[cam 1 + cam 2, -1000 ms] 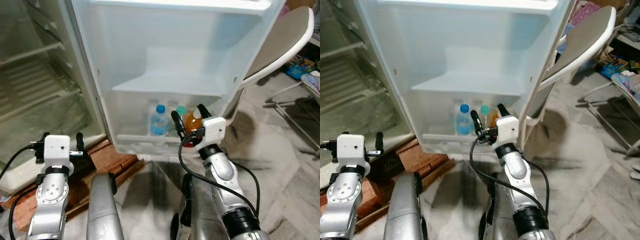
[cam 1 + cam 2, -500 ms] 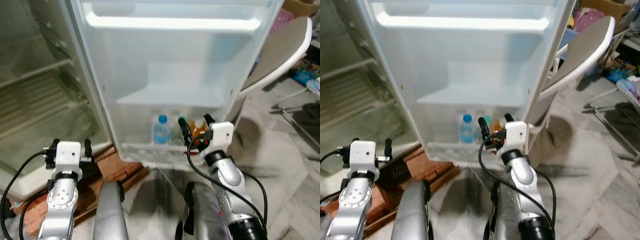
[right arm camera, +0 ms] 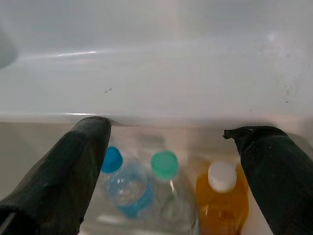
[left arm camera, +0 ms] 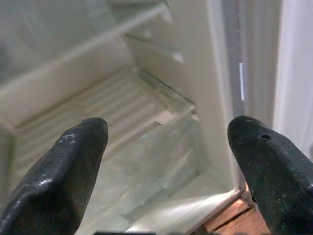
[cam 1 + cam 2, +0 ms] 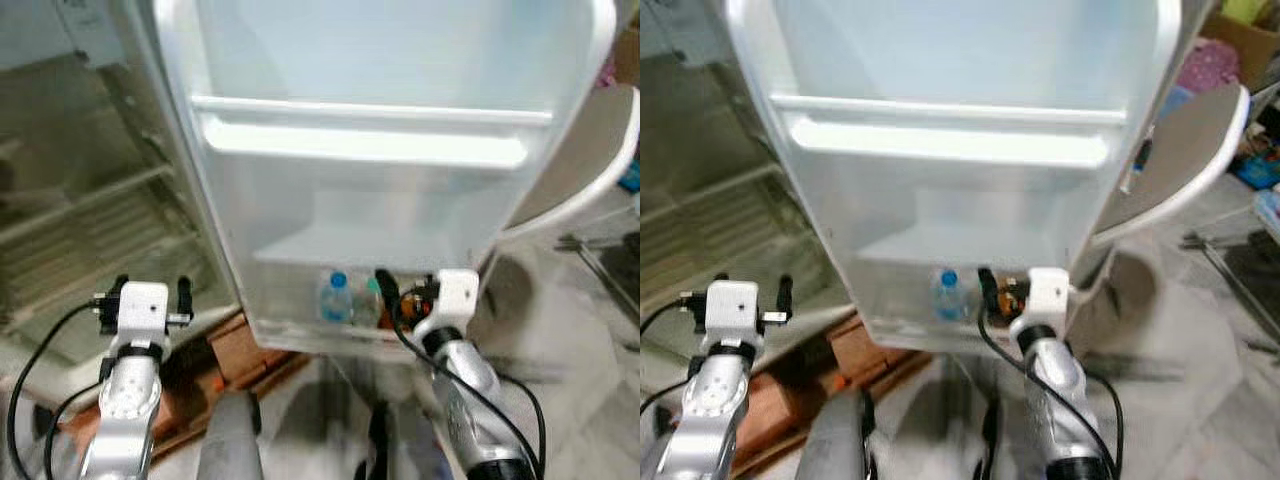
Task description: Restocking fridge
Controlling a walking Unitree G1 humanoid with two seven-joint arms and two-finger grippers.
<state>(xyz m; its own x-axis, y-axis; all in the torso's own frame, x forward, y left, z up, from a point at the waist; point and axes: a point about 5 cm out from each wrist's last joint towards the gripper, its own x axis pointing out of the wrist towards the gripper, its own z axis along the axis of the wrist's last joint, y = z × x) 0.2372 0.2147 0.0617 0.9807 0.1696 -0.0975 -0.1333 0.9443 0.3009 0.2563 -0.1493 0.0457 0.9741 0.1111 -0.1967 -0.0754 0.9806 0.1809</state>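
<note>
Bottles in fridge door's bottom rack: blue-capped bottle, green-capped bottle, orange juice bottle, upright together. Right gripper empty, spread wide, likely just released. Left gripper open, idle toward fridge shelves.

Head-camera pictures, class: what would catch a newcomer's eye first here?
First, the open white fridge door, with three bottles in its lowest shelf: blue-capped, green-capped and orange with a white cap. The right gripper hovers before them, jaws open. The left gripper, also open, faces the fridge's bare interior shelves.
</note>
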